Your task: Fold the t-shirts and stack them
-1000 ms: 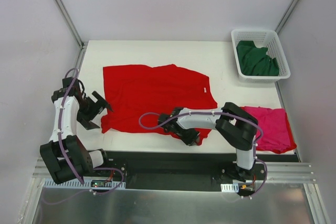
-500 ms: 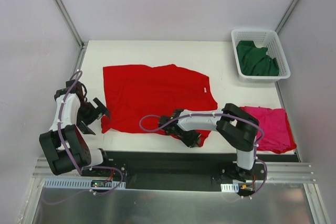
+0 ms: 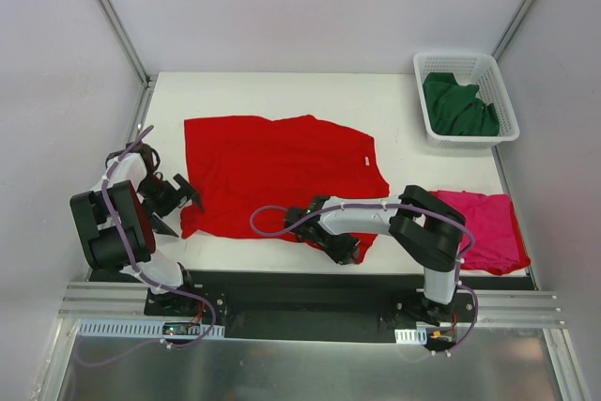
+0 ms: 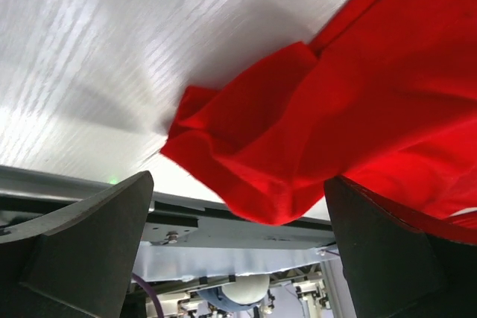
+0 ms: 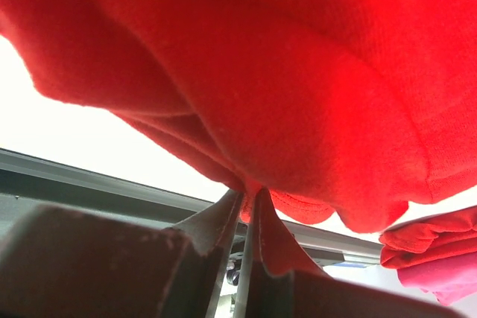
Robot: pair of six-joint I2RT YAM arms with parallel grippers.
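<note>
The red t-shirt (image 3: 282,171) lies spread flat in the middle of the white table (image 3: 282,93). My right gripper (image 3: 346,251) is shut on its near hem; in the right wrist view the fingertips (image 5: 250,200) pinch a fold of red cloth (image 5: 298,94). At the shirt's near left corner my left gripper (image 3: 178,206) stands open. That crumpled corner (image 4: 283,147) lies just ahead of its wide-apart fingers (image 4: 89,251), not gripped. The magenta-pink t-shirt (image 3: 486,224) lies folded at the near right. The dark green t-shirt (image 3: 458,105) is bunched in the basket.
A white lattice basket (image 3: 424,91) stands at the far right corner. The table's near edge and a metal rail (image 3: 310,312) run right behind both grippers. Grey walls close in the left, back and right sides.
The left arm has lowered its open gripper at the shirt's near left corner. The right gripper keeps its hold and has barely moved.
</note>
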